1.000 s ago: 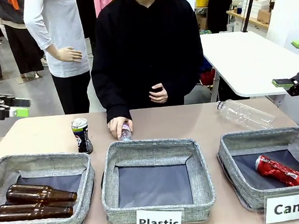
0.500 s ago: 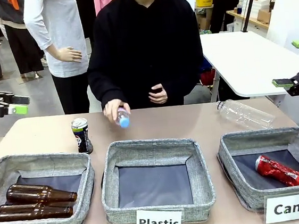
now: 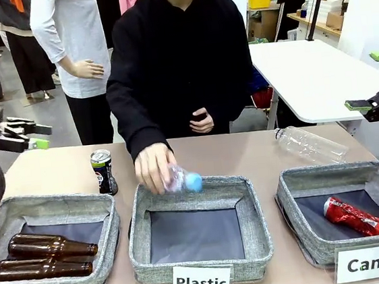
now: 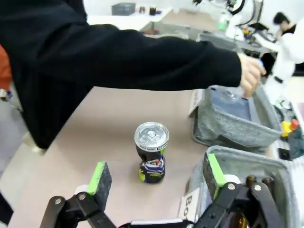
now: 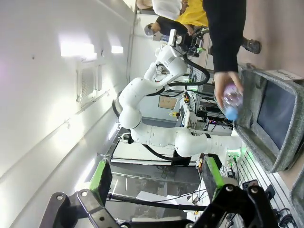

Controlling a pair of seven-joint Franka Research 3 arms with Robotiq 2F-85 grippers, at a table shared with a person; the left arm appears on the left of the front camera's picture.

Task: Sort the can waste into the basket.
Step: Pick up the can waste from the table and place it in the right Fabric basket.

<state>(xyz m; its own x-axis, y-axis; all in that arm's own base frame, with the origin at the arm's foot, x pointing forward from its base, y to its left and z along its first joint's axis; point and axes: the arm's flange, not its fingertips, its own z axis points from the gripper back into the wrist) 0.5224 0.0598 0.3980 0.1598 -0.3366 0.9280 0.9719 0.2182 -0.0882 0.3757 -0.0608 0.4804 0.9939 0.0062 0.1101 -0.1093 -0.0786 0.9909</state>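
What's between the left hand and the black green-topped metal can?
Bare tan tabletop, per the left wrist view: the open left hand faces the upright black green-topped metal can, nothing in the way.

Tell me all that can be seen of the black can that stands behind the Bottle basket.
The black can is a metal drink can with a silvery lid and pull tab, a green band under the rim, and white and coloured print. Its lower part looks dented. It stands upright on the tan table, behind the far right corner of the Bottle basket. Only the table touches it; the left gripper, fingers open, hangs short of it.
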